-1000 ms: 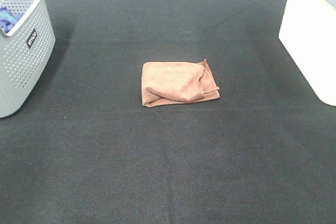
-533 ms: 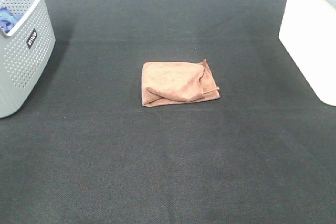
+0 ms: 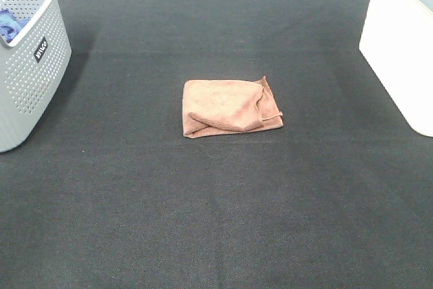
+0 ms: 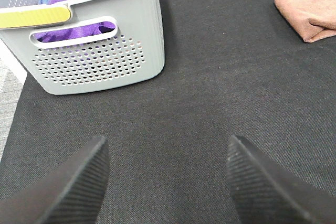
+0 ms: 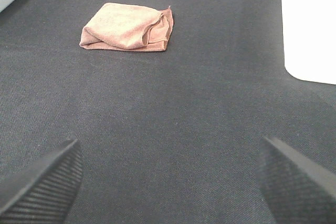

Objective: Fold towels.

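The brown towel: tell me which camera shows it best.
The exterior high view shows the brown towel best: whole, near the middle of the black mat, with its folded layers and loose right edge visible. The right wrist view also shows it whole but at a slant. The left wrist view catches only one corner at the frame edge.
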### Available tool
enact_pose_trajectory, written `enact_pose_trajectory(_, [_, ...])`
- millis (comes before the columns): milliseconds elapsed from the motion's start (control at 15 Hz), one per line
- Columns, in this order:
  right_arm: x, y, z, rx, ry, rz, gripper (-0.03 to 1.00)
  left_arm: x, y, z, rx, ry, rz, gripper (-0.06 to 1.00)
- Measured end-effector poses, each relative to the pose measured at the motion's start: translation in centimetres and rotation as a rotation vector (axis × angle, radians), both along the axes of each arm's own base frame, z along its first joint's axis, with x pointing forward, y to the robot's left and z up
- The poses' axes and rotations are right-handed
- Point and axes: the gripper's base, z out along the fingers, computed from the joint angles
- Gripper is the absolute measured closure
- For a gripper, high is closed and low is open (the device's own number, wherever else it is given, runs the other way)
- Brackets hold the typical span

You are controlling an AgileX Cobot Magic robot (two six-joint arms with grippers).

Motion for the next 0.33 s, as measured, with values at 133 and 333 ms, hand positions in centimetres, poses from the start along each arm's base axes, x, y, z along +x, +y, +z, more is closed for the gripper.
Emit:
enact_pose_trajectory(133, [0.0, 0.0, 0.0, 0.0, 0.0, 0.0, 0.12, 0.0, 0.01, 0.0, 0.001, 0.0, 0.001, 0.32])
enact_pose_trajectory(333, [0.0, 0.0, 0.0, 0.0, 0.0, 0.0, 0.12, 0.0, 0.01, 0.0, 0.001, 0.0, 0.001, 0.32])
